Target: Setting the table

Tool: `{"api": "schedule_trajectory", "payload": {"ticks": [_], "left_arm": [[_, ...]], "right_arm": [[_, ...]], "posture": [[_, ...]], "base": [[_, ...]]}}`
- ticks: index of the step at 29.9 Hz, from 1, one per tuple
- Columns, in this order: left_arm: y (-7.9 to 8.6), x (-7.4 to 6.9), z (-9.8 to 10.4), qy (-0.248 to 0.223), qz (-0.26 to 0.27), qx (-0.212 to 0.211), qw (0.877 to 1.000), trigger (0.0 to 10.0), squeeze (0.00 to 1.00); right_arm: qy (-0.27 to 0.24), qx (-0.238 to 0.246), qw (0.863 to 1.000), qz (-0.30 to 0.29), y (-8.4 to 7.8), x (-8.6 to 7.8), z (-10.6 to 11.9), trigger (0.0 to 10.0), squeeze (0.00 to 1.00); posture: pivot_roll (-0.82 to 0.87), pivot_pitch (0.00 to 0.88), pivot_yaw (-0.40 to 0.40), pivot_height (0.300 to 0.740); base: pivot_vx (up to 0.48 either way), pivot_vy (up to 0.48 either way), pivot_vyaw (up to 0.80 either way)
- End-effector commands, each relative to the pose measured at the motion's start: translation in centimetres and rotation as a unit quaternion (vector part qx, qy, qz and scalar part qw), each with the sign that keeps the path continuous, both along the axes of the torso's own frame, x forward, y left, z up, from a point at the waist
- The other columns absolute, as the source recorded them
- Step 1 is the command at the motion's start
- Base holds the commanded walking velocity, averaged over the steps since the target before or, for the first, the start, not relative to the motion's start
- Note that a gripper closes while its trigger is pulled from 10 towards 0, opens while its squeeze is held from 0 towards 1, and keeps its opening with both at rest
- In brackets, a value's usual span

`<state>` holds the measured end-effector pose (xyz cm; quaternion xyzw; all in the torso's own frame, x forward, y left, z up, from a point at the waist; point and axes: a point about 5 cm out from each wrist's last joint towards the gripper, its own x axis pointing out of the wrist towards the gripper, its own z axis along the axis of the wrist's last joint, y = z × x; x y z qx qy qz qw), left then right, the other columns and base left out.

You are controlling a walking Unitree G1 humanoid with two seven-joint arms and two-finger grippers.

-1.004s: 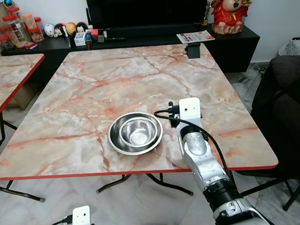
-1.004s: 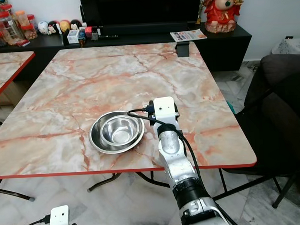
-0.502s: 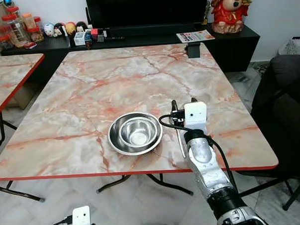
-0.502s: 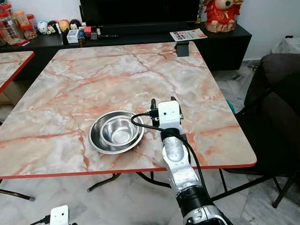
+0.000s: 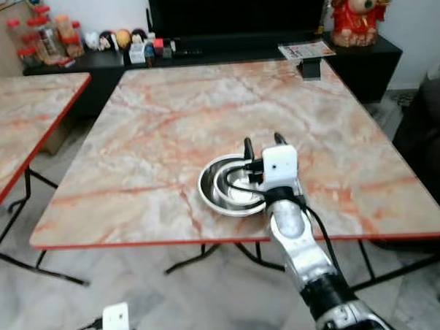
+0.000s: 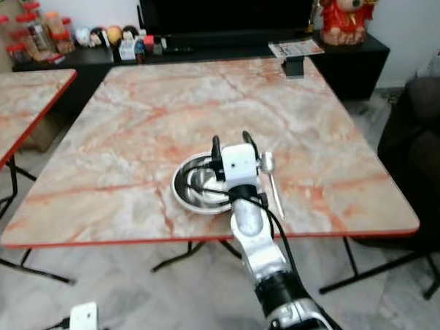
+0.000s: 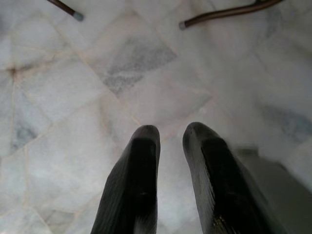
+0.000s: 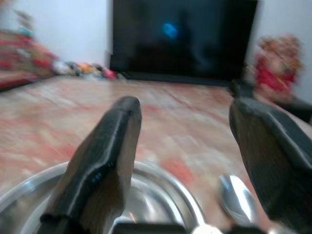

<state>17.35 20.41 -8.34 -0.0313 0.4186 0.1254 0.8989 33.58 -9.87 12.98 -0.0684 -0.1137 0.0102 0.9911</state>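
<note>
A steel bowl (image 5: 222, 185) sits nested in a wider steel dish near the front edge of the marble table (image 5: 167, 116). Just right of the dish a metal spoon (image 6: 268, 161) lies on the table with its handle toward me. My right gripper (image 5: 263, 141) is open, low over the dish's right rim, with nothing between its fingers. The right wrist view looks along both spread fingers, with the dish rim (image 8: 165, 187) beneath them and the spoon (image 8: 236, 197) beside it. My left arm hangs idle over the floor, its gripper (image 7: 170, 139) shut on nothing.
A second marble table (image 5: 20, 108) stands to the left. Behind the table is a black TV console (image 5: 222, 51) with jars, figurines and a red statue (image 5: 359, 9). A small black object (image 5: 311, 67) sits on the far table edge. A dark seat (image 6: 430, 126) is at the right.
The camera has shifted, so the table now shows further right. My right gripper has moved left from beside the dish to above its right rim, uncovering the spoon on the table.
</note>
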Motion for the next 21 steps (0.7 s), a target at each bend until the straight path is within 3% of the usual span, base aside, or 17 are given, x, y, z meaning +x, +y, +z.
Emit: {"api": "schedule_trajectory", "payload": {"ticks": [1, 21], "left_arm": [[0.59, 0.02, 0.09, 0.001, 0.004, 0.005, 1.0, 10.0, 0.0], [0.54, -0.02, 0.06, 0.002, 0.005, 0.006, 1.0, 10.0, 0.0]], "right_arm": [[-0.026, 0.007, 1.0, 0.005, 0.67, 0.19, 1.31, 10.0, 0.0], [-0.033, -0.004, 0.999, 0.017, 0.73, -0.13, 1.17, 10.0, 0.0]], "posture": [[-0.03, 0.0, 0.026, 0.709], [-0.03, 0.0, 0.017, 0.709]], "base": [[0.0, 0.48, 0.0], [0.0, 0.48, 0.0]]}}
